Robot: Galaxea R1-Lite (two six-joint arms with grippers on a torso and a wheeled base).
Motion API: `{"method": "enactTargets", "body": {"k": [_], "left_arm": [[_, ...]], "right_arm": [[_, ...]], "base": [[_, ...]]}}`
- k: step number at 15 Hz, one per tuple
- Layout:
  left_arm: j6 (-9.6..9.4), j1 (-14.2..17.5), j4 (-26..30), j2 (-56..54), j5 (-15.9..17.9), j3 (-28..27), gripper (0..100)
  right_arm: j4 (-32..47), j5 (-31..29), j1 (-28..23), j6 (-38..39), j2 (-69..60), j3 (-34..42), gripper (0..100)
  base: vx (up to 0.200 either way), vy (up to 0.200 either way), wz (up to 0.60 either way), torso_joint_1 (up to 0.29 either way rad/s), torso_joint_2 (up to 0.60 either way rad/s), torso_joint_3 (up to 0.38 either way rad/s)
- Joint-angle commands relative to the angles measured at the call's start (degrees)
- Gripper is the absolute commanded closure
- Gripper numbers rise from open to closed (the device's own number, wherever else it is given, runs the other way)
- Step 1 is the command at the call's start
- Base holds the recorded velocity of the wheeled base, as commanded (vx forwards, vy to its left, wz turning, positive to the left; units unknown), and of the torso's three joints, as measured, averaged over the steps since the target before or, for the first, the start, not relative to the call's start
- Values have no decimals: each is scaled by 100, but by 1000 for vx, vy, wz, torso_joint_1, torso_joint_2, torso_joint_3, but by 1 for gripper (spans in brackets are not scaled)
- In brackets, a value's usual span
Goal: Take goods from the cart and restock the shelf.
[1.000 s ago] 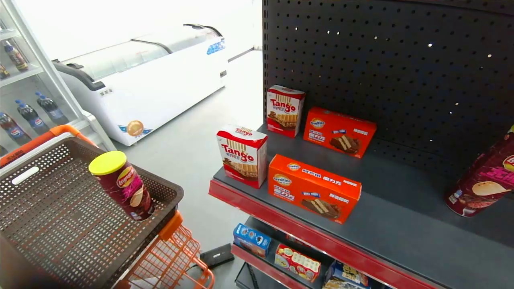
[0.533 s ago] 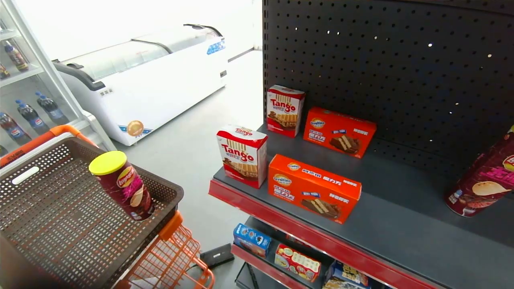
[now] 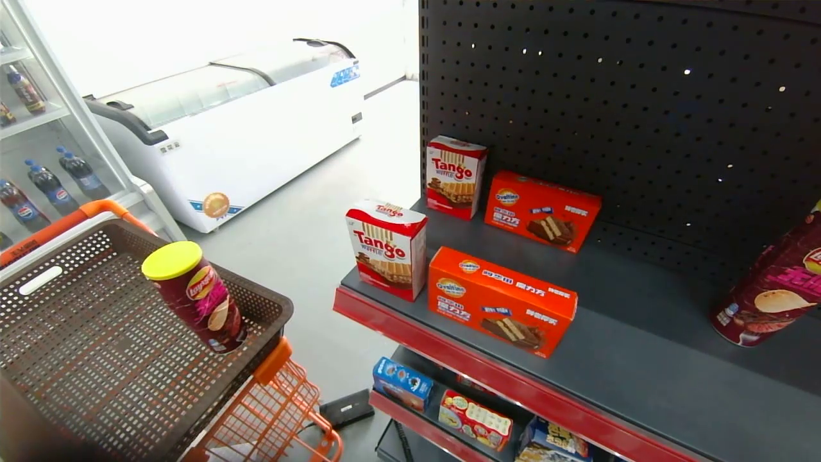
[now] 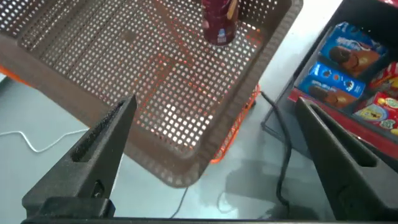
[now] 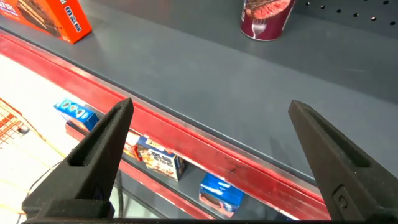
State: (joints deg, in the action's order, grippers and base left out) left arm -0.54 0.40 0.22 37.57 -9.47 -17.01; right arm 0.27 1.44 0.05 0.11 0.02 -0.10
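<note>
Over the cart's brown basket, your left gripper hangs with jaws spread wide and empty; the chip can stands upright inside, near the shelf-side wall, well apart from it. Your right gripper, equally spread, hovers above the shelf, where a second can stands. You're at the pick-up step, I judge: next, lower the left jaws squarely around the can's body.
</note>
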Motion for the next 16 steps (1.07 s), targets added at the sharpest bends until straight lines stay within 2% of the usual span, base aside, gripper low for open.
{"method": "enactTargets", "body": {"k": [1, 3, 4, 6, 7, 8, 9, 11, 13, 15, 16], "left_arm": [[-43, -313, -602, 1587, -178, -426, 0], [-17, -383, -743, 2070, -740, -426, 0], [1, -392, -804, 2228, -758, -426, 0], [54, -348, -1411, 2835, -714, -391, 0], [115, -278, -1920, 3186, -661, -374, 0], [185, -23, -2448, 3494, -617, -286, 0], [177, 39, -2720, 3634, -617, -215, 0], [203, 92, -4074, 4311, -608, -66, 0], [71, 92, -5295, 4997, -521, 119, 0], [54, 92, -6456, 5691, -398, 224, 0], [45, 109, -6710, 5867, -362, 233, 0]], "right_arm": [[0, 6, 4, -2, -2, 1, 0], [0, -3, 4, 7, -2, 1, 0], [0, -3, 4, -2, -2, 1, 0], [0, 6, 4, -2, -2, 1, 0], [0, 6, 4, 7, -2, 1, 0], [0, -3, 4, -2, -2, 1, 0], [0, -3, 4, -2, -2, 1, 0], [0, -3, 4, -2, -2, 1, 0], [0, 6, 4, -2, -2, 1, 0], [0, 6, 4, -2, -2, 1, 0], [0, -3, 4, 7, -2, 1, 0]], "base": [[0, 0, 0, 0, 0, 0], [0, 0, 0, 0, 0, 0], [0, 0, 0, 0, 0, 0], [0, 0, 0, 0, 0, 0], [0, 0, 0, 0, 0, 0], [0, 0, 0, 0, 0, 0], [0, 0, 0, 0, 0, 0], [0, 0, 0, 0, 0, 0], [0, 0, 0, 0, 0, 0], [0, 0, 0, 0, 0, 0], [0, 0, 0, 0, 0, 0]]}}
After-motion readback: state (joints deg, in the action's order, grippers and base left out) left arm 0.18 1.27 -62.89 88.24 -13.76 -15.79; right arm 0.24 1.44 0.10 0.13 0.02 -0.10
